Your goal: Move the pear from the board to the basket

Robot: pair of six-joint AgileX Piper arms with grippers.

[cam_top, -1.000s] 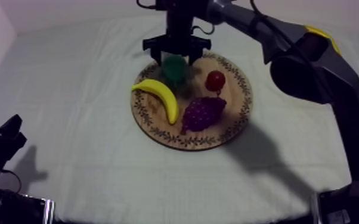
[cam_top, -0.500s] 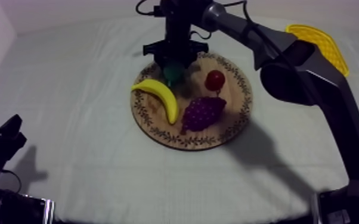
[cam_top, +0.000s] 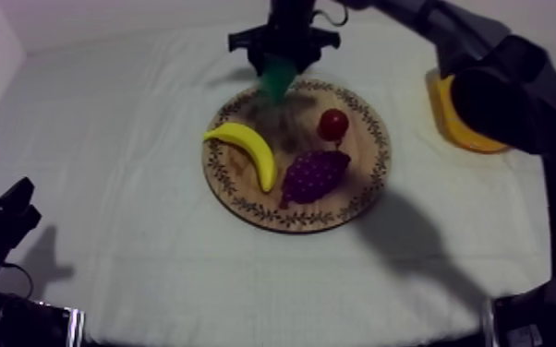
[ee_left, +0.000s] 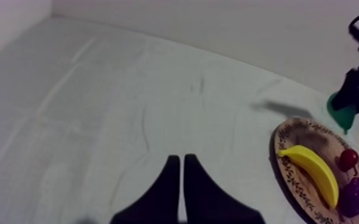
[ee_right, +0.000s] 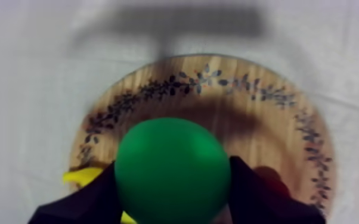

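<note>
My right gripper (cam_top: 284, 53) is shut on the green pear (cam_top: 277, 77) and holds it in the air above the far edge of the round wooden board (cam_top: 245, 210). From the right wrist view the pear (ee_right: 171, 170) bulges between the two black fingers (ee_right: 258, 192), with the board (ee_right: 241, 113) well below. The yellow basket (cam_top: 462, 125) stands right of the board, partly hidden behind my right arm. Low at the table's left, my left gripper (cam_top: 9, 217) rests; its fingers (ee_left: 179, 184) lie together as a narrow wedge.
On the board lie a banana (cam_top: 245, 148), a bunch of grapes (cam_top: 314, 173) and a small red fruit (cam_top: 333, 124). Bare cloth stretches left of the board and along the front of the table.
My right gripper has closed on the pear and lifted it off the board toward the far edge. The right arm has swung, uncovering the basket. The left arm has not moved.
</note>
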